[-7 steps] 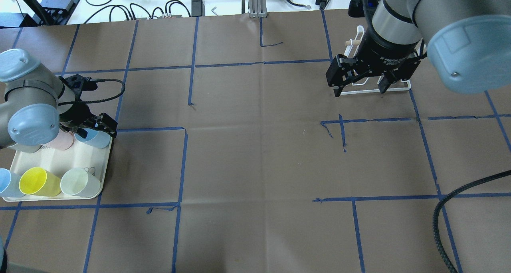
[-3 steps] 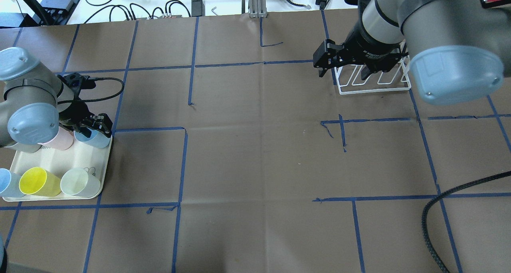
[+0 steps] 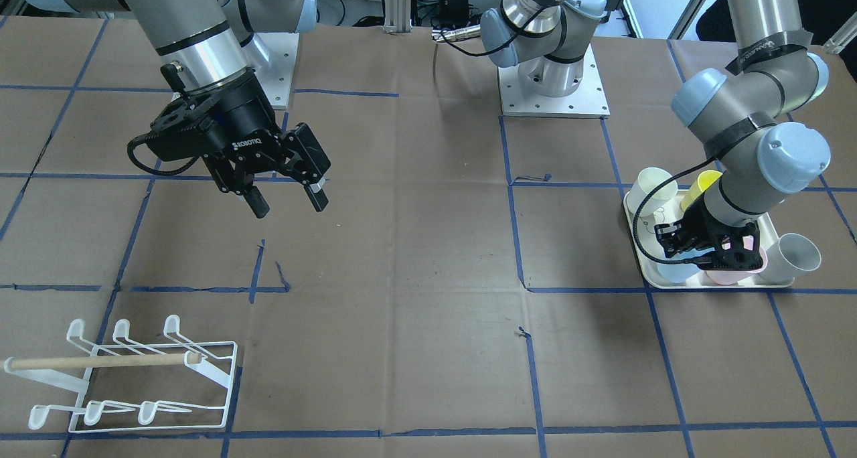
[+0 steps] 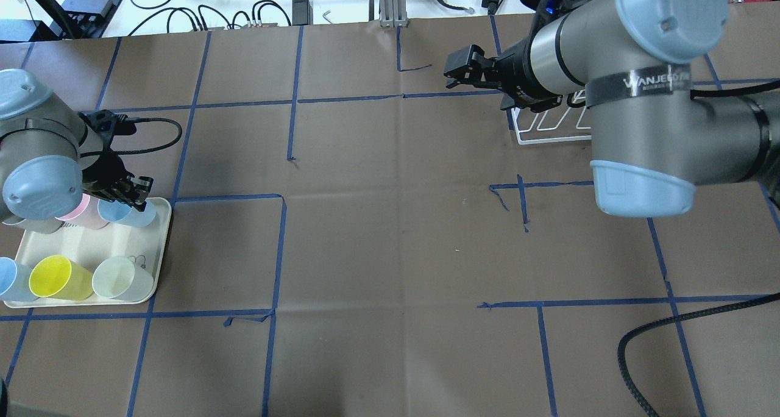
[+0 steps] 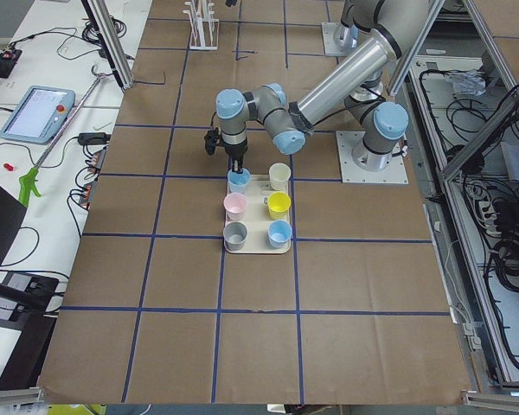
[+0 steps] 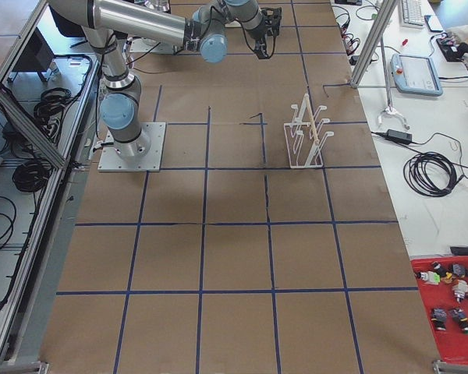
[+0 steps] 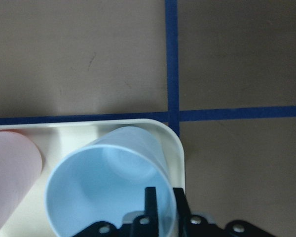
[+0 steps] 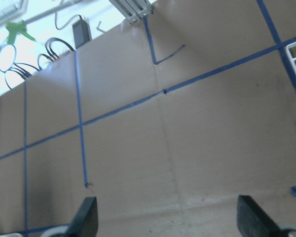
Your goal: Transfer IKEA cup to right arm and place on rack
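Observation:
A light-blue cup (image 4: pixel 125 213) stands at the far right corner of the cream tray (image 4: pixel 161 246). My left gripper (image 4: pixel 131 191) is down on it. In the left wrist view one finger (image 7: pixel 150 202) is inside the cup (image 7: pixel 108 187) and the other outside, shut on its rim. My right gripper (image 4: pixel 450 72) is open and empty. It hangs in the air left of the white wire rack (image 4: pixel 548 130), which the right arm (image 4: pixel 652 81) partly hides. The rack (image 3: pixel 134 377) holds a wooden rod in the front-facing view, clear of the right gripper (image 3: pixel 289 205).
The tray also holds a pink cup (image 4: pixel 82 213), a yellow cup (image 4: pixel 58 277), a pale green cup (image 4: pixel 122 278) and another blue cup (image 4: pixel 9 280). Blue tape lines cross the brown table cover. Cables and tools lie beyond the far edge (image 4: pixel 274 8).
The right arm has swung left, taking its open gripper off the rack toward the table's middle. The left gripper's fingers have drawn together on the light-blue cup's rim.

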Available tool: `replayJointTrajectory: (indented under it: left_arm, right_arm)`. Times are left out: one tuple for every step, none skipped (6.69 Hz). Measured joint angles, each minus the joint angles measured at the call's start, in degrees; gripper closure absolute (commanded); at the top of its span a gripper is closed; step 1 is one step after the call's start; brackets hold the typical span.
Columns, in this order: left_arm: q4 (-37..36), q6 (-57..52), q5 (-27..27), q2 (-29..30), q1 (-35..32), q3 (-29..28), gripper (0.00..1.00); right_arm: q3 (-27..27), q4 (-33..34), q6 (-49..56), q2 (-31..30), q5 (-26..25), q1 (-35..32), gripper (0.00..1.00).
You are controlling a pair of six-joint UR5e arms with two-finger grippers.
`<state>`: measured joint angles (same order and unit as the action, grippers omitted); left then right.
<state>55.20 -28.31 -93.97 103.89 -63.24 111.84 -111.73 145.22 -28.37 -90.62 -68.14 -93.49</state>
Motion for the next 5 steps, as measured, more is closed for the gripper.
replayJointTrajectory:
  left_arm:
    - [1.12,-0.05,0.11,-1.24,0.29,-1.14,1.00]
    - [3.93,-0.05,0.33,-2.88,0.23,-3.27,1.00]
    - [8.19,-0.03,1.09,-3.88,-0.19,-6.88,1.00]
    - [12.67,-0.08,2.59,-3.91,-1.19,-11.85,1.00]
    - [15.61,-0.13,3.84,-3.31,-3.06,-16.47,1.00]
  right_arm:
    - [-2.52,8.99,-6.88,0.02,3.47,-0.07,0.01]
    - [-5.06,18.56,-14.32,0.20,6.17,-0.12,0.01]
    - [-7.70,27.88,-21.36,0.59,7.58,-0.16,0.01]
    - [-10.24,37.01,-28.31,1.38,8.25,-0.18,0.00]
    - [-12.46,45.52,-36.24,2.45,8.51,-0.20,0.00]
